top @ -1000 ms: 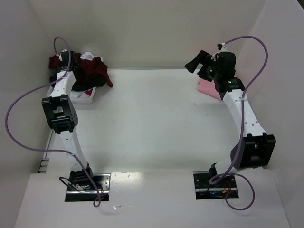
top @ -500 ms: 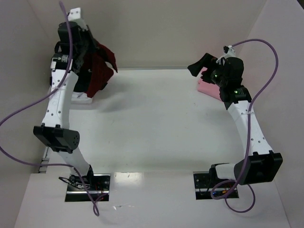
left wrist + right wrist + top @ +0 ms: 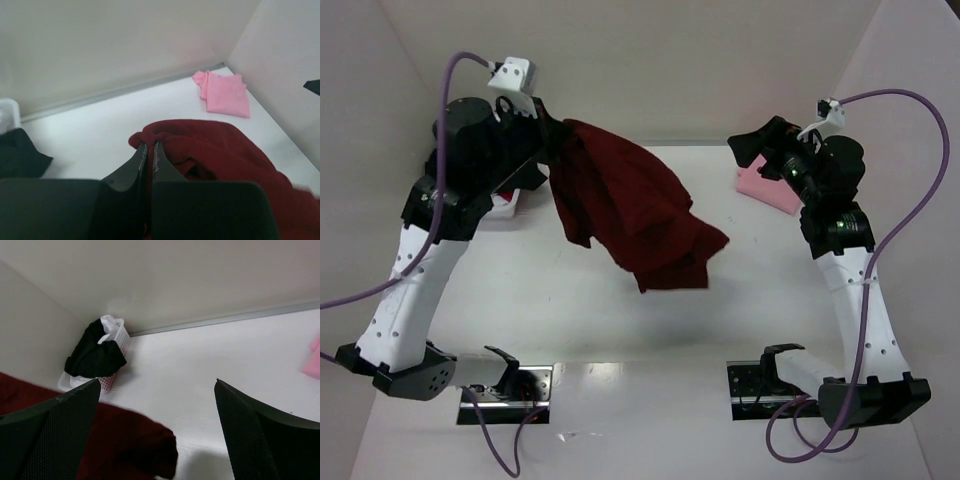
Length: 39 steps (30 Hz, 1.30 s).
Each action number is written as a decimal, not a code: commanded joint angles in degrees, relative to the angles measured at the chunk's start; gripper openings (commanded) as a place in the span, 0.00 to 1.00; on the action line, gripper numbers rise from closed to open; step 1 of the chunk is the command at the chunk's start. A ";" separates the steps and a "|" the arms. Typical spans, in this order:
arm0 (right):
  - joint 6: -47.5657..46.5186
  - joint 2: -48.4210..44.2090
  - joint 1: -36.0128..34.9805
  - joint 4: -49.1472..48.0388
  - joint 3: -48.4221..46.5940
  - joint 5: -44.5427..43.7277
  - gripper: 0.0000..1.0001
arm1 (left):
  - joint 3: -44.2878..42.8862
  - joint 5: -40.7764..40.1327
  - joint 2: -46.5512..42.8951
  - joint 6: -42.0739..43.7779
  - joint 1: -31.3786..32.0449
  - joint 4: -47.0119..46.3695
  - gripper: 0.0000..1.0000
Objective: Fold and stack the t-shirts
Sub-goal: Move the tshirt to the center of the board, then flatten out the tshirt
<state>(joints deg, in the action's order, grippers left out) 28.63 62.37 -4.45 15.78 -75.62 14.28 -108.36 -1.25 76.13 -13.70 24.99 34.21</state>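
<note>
My left gripper (image 3: 552, 135) is shut on the dark maroon t-shirt (image 3: 635, 215) and holds it in the air over the middle of the table; the cloth hangs bunched down to the right. In the left wrist view the jaws (image 3: 149, 146) pinch a fold of the maroon shirt (image 3: 220, 150). A folded light pink t-shirt (image 3: 767, 187) lies at the far right; it also shows in the left wrist view (image 3: 225, 92). My right gripper (image 3: 752, 145) is open and empty, raised near the pink shirt. The right wrist view shows the maroon shirt (image 3: 125, 445) low left and a black t-shirt (image 3: 95, 357) in the bin.
A white plastic bin (image 3: 505, 205) stands at the far left, mostly hidden behind my left arm; in the right wrist view the bin (image 3: 117, 337) holds black and white cloth. Walls close the table on the back, left and right.
My left gripper has lifted the maroon shirt out of the bin and swung it right, out over the table. My right gripper has risen a little and shifted right.
</note>
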 commanded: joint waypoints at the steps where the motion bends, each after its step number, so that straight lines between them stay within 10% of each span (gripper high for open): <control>1: -1.21 -0.49 0.23 1.88 2.76 -1.01 1.00 | 10.46 2.48 2.58 -3.47 -0.29 -4.88 0.02; 4: -1.21 -0.49 0.23 1.88 4.51 -1.01 1.00 | 16.04 0.73 5.38 -5.47 -0.41 -4.17 0.14; 5: -1.31 -0.40 0.23 1.88 4.60 -1.01 1.00 | 17.08 0.94 6.35 -6.29 -1.28 -3.28 0.29; 6: -1.90 0.20 0.23 1.95 5.12 -1.01 1.00 | 18.50 2.44 7.78 -7.71 -2.65 -3.21 0.77; 8: -2.49 0.71 0.23 2.41 5.63 -1.01 1.00 | 19.97 6.35 8.91 -8.18 -3.86 -2.74 0.99; 29: -5.08 12.95 -14.98 2.23 13.92 -2.32 1.00 | 44.06 15.22 6.07 -19.52 -3.89 -0.99 0.99; 39: -5.08 14.03 -14.98 2.23 13.39 -1.53 1.00 | 49.99 20.76 10.62 -20.57 -0.82 -5.38 0.83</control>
<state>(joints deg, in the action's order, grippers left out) 23.59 76.34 -19.42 20.12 -61.36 12.58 -59.82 16.42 84.79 -32.37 23.43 31.52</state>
